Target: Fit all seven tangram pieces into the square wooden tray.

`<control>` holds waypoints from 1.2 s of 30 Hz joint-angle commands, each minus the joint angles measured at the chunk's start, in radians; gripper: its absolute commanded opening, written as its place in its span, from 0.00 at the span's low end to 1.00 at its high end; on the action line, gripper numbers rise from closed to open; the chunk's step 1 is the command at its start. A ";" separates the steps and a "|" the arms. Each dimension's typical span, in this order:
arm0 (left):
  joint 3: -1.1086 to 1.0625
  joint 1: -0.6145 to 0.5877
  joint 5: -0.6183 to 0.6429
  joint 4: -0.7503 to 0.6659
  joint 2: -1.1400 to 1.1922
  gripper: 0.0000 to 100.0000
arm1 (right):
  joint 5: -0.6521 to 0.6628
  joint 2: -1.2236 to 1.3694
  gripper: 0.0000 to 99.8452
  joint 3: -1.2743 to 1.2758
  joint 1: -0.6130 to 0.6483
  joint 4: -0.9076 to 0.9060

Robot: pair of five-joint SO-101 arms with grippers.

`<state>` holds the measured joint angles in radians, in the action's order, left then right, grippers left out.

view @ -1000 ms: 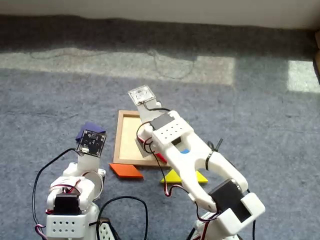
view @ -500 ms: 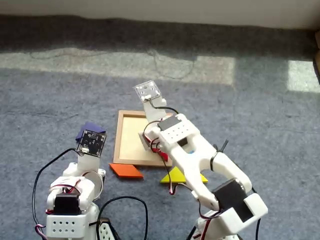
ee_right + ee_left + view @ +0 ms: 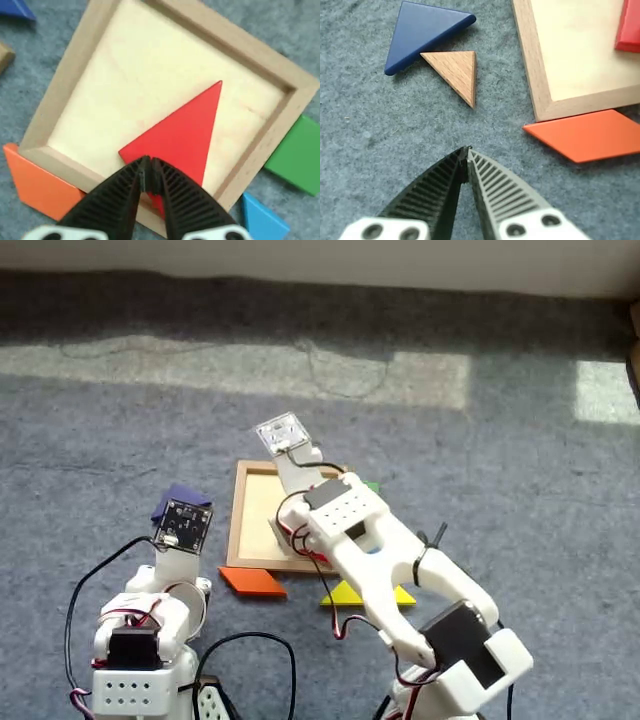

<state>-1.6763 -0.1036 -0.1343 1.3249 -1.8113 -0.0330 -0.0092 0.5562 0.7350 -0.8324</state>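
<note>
The right fingers point(image 3: 125, 195) are pressed together, empty, over the red triangle point(image 3: 185, 130), which lies inside the wooden tray point(image 3: 70, 80) at mid-bench. The left fingers point(image 3: 440, 190) are also closed on nothing, above bare bench. They are near the wooden triangle point(image 3: 455, 70), blue triangle point(image 3: 425, 32) and orange parallelogram point(image 3: 585, 135), all outside the tray.

Grey carpet point(image 3: 540, 490) underfoot; sunlit patches point(image 3: 430, 380) across it; pale wall point(image 3: 350, 260) behind.
</note>
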 commanded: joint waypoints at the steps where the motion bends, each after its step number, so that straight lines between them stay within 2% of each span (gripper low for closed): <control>1: -0.019 -0.010 -0.005 0.005 -0.001 0.00 | 0.011 -0.050 0.01 -0.008 0.018 -0.004; 8: -0.019 -0.010 -0.005 0.005 -0.001 0.00 | 0.011 0.001 0.01 -0.008 -0.053 0.094; 14: -0.019 -0.010 -0.005 0.005 -0.001 0.00 | 0.006 0.125 0.01 -0.071 -0.124 0.101; 20: -0.019 -0.010 -0.005 0.005 -0.001 0.00 | 0.006 0.091 0.01 -0.105 -0.128 0.101; 27: -0.019 -0.010 -0.005 0.005 -0.001 0.00 | 0.005 0.085 0.01 -0.111 -0.220 0.101; 36: -0.019 -0.010 -0.005 0.005 -0.001 0.00 | 0.005 0.079 0.01 -0.110 -0.255 0.097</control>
<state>-1.6763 -0.1036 -0.1343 1.3249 -1.8113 -0.0330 0.1074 0.4764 0.5079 -0.7449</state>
